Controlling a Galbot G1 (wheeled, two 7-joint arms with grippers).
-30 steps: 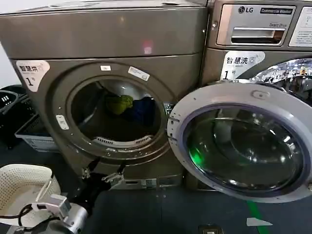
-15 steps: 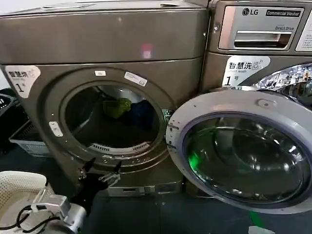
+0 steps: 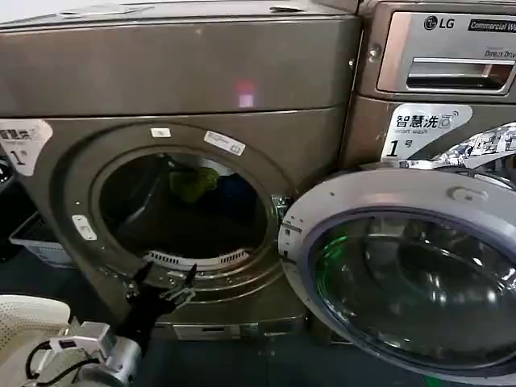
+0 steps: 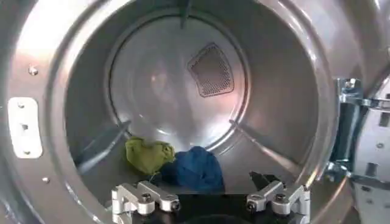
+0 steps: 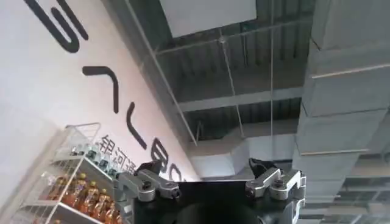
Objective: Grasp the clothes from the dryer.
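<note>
The bronze-brown dryer (image 3: 185, 72) stands in front of me with its porthole open. Deep in the drum lie the clothes: a small yellow-green garment (image 3: 193, 184) (image 4: 148, 155) and, touching it, a dark navy-blue garment (image 3: 235, 190) (image 4: 194, 169). My left gripper (image 3: 167, 274) (image 4: 206, 184) is open just outside the porthole's lower rim, pointing into the drum, well short of the clothes and holding nothing. My right gripper (image 5: 207, 173) is open and empty, pointing up at a ceiling, away from the dryer.
The dryer's round glass door (image 3: 411, 274) hangs open to the right, across the silver-grey LG machine (image 3: 439, 72). A white basket (image 3: 20, 318) sits at lower left, a grey crate (image 3: 32, 240) behind it. The door hinge (image 4: 347, 115) is at the porthole's edge.
The dryer now looms larger and lower in the head view. My left gripper has come up closer to the porthole's lower rim, still open.
</note>
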